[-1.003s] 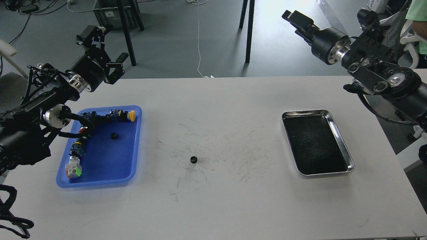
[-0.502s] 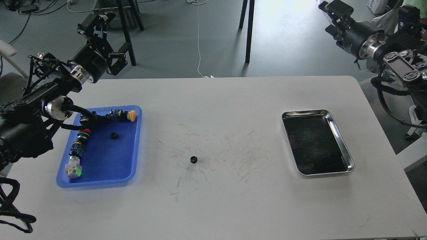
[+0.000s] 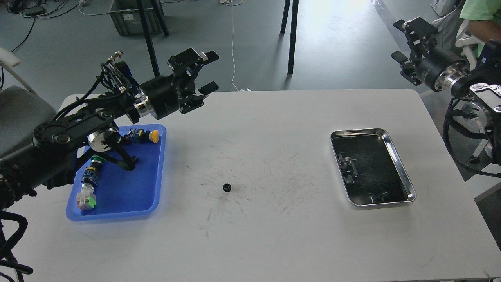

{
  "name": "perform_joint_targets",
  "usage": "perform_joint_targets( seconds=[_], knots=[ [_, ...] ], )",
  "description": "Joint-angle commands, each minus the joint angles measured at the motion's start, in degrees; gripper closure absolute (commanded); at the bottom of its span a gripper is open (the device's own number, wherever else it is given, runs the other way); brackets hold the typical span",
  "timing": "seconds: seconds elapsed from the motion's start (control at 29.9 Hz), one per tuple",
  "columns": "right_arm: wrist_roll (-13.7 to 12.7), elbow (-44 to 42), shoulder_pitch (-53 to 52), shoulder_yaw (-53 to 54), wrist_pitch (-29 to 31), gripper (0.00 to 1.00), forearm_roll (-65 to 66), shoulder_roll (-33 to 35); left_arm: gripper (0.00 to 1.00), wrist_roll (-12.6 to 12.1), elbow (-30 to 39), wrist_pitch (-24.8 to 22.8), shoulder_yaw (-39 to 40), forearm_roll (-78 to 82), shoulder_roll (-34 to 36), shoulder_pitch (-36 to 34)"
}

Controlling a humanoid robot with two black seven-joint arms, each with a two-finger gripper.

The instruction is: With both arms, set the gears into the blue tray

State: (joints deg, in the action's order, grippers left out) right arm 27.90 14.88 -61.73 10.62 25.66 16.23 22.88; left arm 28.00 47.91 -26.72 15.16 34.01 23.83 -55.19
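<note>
Your left pincer [image 3: 205,72] hangs released and empty above the desk's [image 3: 274,235] far left edge, beyond the blue tray [image 3: 117,209]. Your right pincer [image 3: 405,45], also spread and empty, sits off the far right corner. One gear [image 3: 226,187] lies on the bare desk, between the blue tray and steel tray [image 3: 403,172], nearer the blue one.

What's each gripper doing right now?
Left gripper: open, holding nothing, above the table's far edge.
Right gripper: open, holding nothing, off the table.
</note>
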Motion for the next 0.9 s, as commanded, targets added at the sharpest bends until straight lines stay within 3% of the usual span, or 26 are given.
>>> perform_joint_targets(
  seconds=[0.0, 0.13, 0.3, 0.4, 0.57, 0.74, 0.87],
  knots=[
    [0.1, 1.0, 1.2, 3.5, 0.7, 0.06, 0.0, 0.1, 0.01, 0.0, 2.6, 3.1, -1.4, 3.1, 0.4, 0.4],
    [0.1, 0.9, 1.5, 3.6, 0.4, 0.06, 0.0, -0.5, 0.01, 0.0, 4.2, 8.0, -3.5, 3.3, 1.0, 1.0],
    [0.1, 0.9, 2.0, 3.7, 0.2, 0.06, 0.0, -0.9, 0.02, 0.0, 6.6, 7.8, -3.2, 2.6, 3.8, 1.1],
    [0.1, 0.9, 2.1, 3.7, -0.1, 0.06, 0.0, -0.9, 0.02, 0.0, 11.8, 7.9, -3.7, 2.4, 6.7, 0.9],
    [0.1, 0.8, 2.8, 3.7, -0.3, 0.06, 0.0, -0.9, 0.02, 0.0, 10.5, 9.1, -2.7, -2.4, 7.4, -0.8],
    [0.1, 0.8, 3.3, 3.6, -0.3, 0.06, 0.0, -0.9, 0.02, 0.0, 12.1, 20.1, -1.9, -4.4, 9.2, 0.3],
    [0.1, 0.9, 3.2, 3.6, -0.3, 0.06, 0.1, -0.9, 0.01, 0.0, 17.8, 29.2, 1.4, -4.0, 11.1, 3.0]
  ],
)
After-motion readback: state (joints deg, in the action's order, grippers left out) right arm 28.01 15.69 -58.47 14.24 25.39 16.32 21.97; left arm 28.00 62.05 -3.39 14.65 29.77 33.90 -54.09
